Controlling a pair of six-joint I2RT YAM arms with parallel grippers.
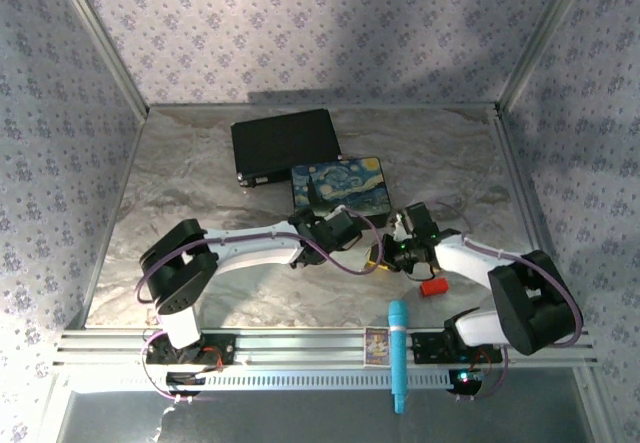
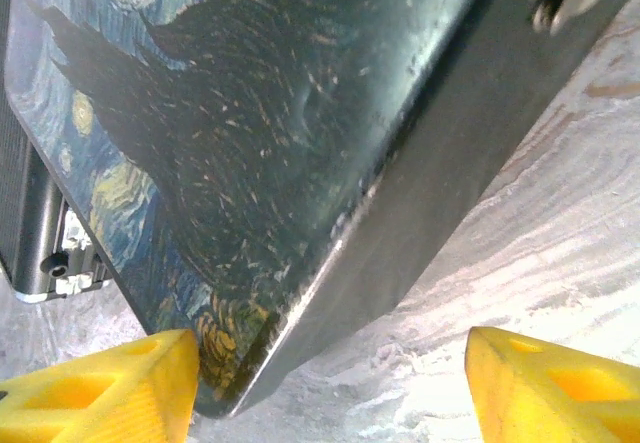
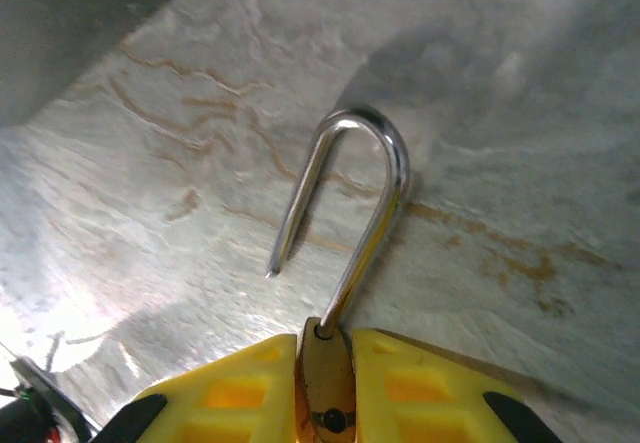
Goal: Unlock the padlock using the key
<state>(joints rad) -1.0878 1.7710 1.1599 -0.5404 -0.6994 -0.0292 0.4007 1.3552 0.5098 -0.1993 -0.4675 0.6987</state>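
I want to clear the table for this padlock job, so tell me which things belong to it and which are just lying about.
For the job:
padlock, one shackle end free, gripped in the right jaws

Lying about:
painted box
black case
red block
teal marker
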